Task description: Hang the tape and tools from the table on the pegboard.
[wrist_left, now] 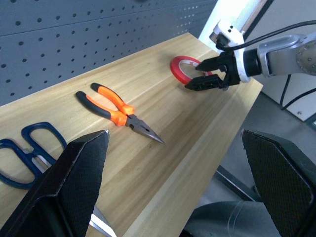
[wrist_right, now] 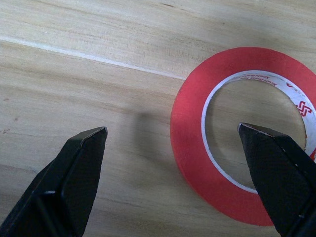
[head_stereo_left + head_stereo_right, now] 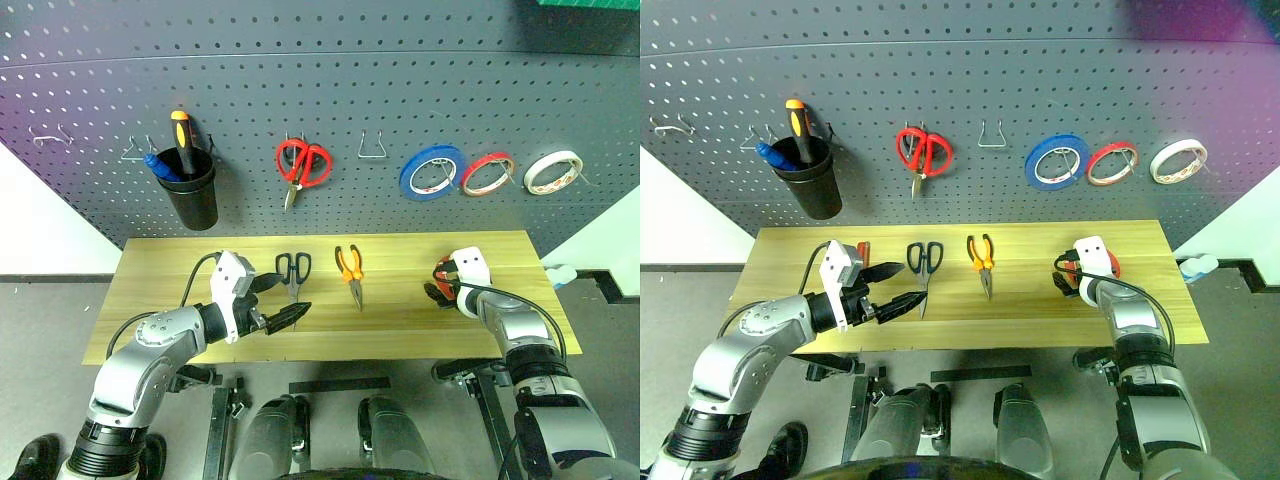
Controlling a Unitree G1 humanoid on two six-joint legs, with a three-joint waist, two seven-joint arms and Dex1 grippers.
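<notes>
The bright red tape (image 2: 192, 163) lies flat near the right end of the table (image 3: 400, 325). My right gripper (image 2: 171, 129) is open just above the roll, one finger over the ring's hole and the other outside its wall. Black-handled scissors (image 3: 292, 270) and orange-handled pliers (image 3: 350, 270) lie mid-table, also seen as the pliers (image 1: 116, 108) from the left wrist. My left gripper (image 3: 287, 298) hovers open and empty beside the scissors. A red handle end (image 3: 862, 247), probably the screwdriver, peeks out behind the left gripper. The pegboard (image 3: 350, 80) rises behind the table.
On the pegboard hang a black cup (image 3: 192, 195) with a yellow-and-black screwdriver, red-handled scissors (image 3: 302, 165), a blue roll (image 3: 432, 170), a small red roll (image 3: 487, 173) and a white roll (image 3: 552, 172). An empty hook (image 3: 372, 150) sits between the scissors and the rolls.
</notes>
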